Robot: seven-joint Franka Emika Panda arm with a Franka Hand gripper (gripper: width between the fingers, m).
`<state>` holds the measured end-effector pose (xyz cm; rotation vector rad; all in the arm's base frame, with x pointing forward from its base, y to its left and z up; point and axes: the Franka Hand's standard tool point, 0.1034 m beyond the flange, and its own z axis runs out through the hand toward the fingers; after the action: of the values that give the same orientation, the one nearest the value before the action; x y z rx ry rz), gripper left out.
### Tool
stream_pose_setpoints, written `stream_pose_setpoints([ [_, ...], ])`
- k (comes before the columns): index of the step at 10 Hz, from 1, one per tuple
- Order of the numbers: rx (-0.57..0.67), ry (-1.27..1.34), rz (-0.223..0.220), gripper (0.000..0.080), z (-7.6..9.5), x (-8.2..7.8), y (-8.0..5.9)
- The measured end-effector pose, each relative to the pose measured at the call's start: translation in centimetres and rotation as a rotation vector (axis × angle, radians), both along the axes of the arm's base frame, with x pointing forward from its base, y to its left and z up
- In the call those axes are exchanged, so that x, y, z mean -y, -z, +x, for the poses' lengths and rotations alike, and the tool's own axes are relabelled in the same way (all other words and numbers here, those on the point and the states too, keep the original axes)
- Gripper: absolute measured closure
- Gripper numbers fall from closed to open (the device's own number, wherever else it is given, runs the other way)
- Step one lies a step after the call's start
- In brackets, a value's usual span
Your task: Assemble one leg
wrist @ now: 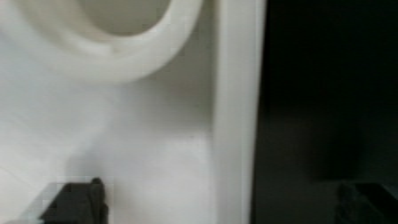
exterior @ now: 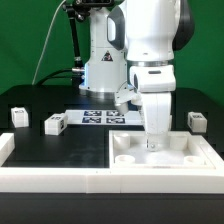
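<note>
Exterior view: leg (exterior: 54, 124) beside marker board (exterior: 100, 117)

No legible text, apparently; marker board (exterior: 103, 118) shows fiducial tags (exterior: 92, 117).

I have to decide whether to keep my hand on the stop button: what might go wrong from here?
1. The end effector sits low at the square piece, fingers apart, seemingly astride its edge: closing or dropping off-line could shove or tilt the piece.
2. A socket lies close to one finger, which might catch its rim.
3. No leg is held; the nearest leg stands beside the piece, where a sweeping arm might knock it.
</note>
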<state>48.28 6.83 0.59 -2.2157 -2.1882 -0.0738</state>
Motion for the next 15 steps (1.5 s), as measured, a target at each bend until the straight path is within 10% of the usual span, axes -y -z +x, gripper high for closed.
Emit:
stream_pose_setpoints([
  [3,0.001,0.022,0.0,0.015,0.0,-0.1,-0.2],
  [8,0.068,0.151,-0.015,0.015,-1.7,-2.4,-6.8],
  [15,0.041,0.701,0.043,0.015,-3.5,-3.1,-6.0],
])
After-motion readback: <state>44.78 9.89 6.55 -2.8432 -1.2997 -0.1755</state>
